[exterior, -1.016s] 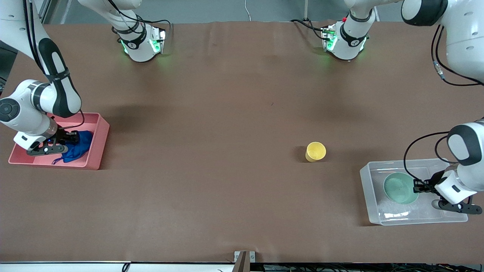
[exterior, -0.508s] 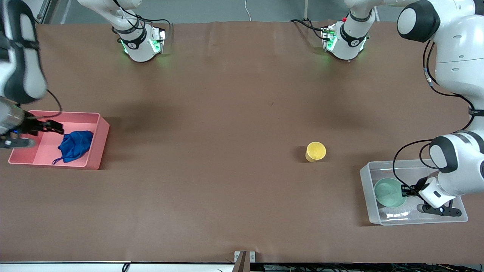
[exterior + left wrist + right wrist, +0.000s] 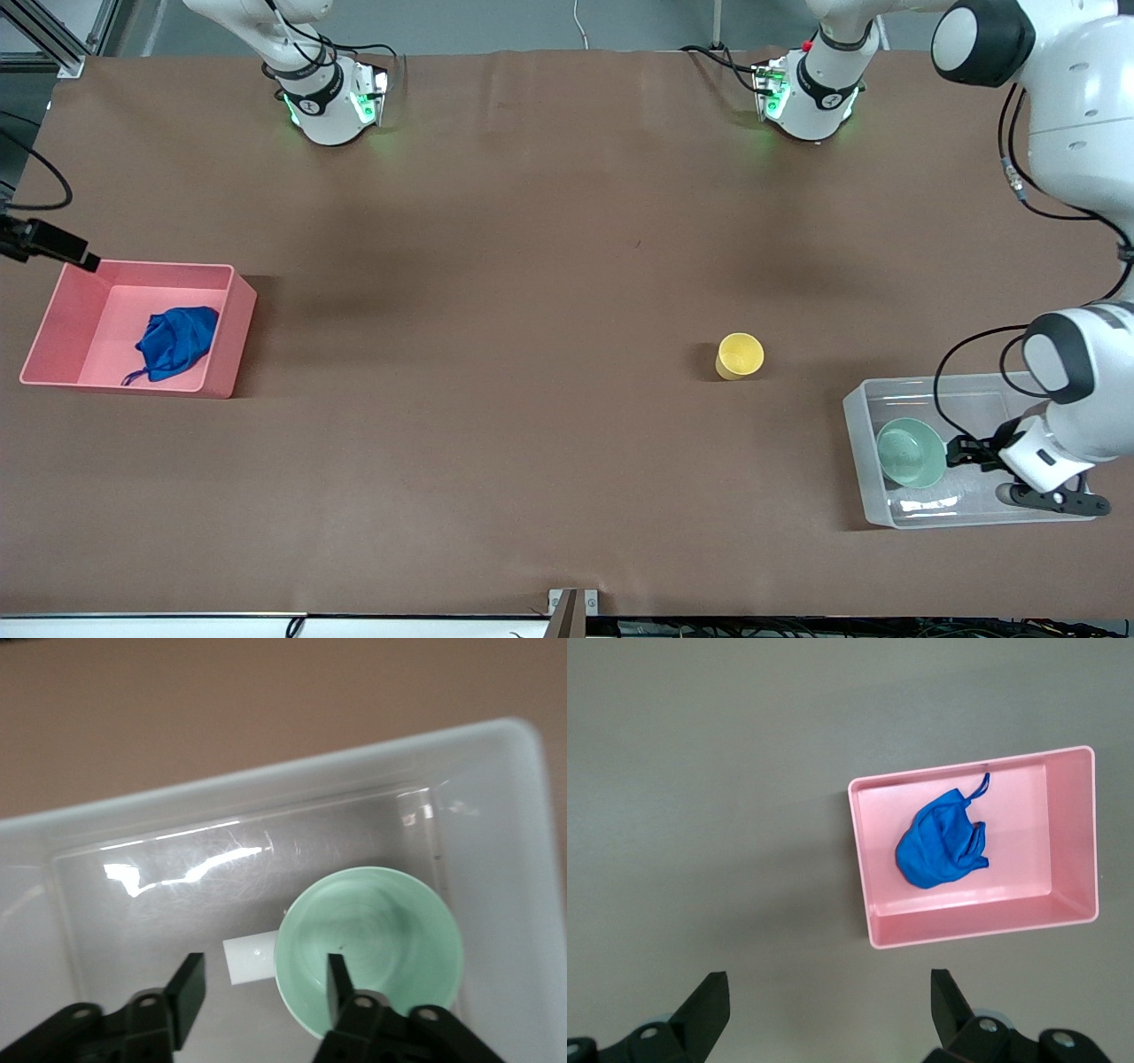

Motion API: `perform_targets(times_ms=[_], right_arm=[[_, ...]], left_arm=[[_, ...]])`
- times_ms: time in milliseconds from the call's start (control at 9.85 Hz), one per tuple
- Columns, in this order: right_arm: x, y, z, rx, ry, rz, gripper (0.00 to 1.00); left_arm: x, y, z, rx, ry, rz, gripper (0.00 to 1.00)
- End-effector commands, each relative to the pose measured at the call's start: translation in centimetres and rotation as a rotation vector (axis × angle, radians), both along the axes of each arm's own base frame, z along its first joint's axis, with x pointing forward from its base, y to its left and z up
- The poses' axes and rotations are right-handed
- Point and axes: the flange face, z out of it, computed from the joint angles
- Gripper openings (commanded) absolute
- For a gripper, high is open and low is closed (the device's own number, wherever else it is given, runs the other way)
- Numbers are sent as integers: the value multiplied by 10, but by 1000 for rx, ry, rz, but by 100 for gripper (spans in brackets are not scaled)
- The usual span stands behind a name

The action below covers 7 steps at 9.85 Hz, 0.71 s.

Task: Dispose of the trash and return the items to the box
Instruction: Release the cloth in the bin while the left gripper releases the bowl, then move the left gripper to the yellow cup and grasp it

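Observation:
The blue cloth bundle (image 3: 177,341) lies in the pink bin (image 3: 229,297), loose, also in the right wrist view (image 3: 941,846). My right gripper (image 3: 55,242) is high up at the right arm's end of the table, open and empty (image 3: 828,1001). The mint-green bowl (image 3: 911,452) rests upright in the transparent box (image 3: 858,421). My left gripper (image 3: 964,450) is open just above the box; its fingers (image 3: 337,979) straddle the bowl's rim (image 3: 370,948), beside the white label (image 3: 251,958). The yellow cup (image 3: 739,355) stands on the table outside the box, toward the middle of the table from it.
The brown table (image 3: 532,266) carries the pink bin at the right arm's end and the transparent box at the left arm's end. Both arm bases (image 3: 332,97) stand along the table's edge farthest from the front camera. The left arm's wrist (image 3: 1063,354) hangs over the box.
My right gripper let go of the blue cloth and rose up out of the pink bin. My left gripper set the bowl down in the box, opened, and drew back slightly.

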Motion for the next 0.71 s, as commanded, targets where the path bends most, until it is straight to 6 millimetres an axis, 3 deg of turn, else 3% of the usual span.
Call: perform_targets(times_ms=[0,102,305,406,609], right_arm=[[-17,1,57,6,-34,-18,100],[-15,0,80,-16,-78,-23,100],[-13,-2,75,-48,-64,45,100],[-14,0,72,-43,-42,70,100],[-16,1,72,-41,-33,73,100]], left_arm=[[-29,-30,65,24,37,-18,83],[-47,-51,89,26,35,-18,84],[-93,-101,120,19,46,10,85],[-113,-121,127,14,55,9,85],[-148,-158,119,10,89,12,85]])
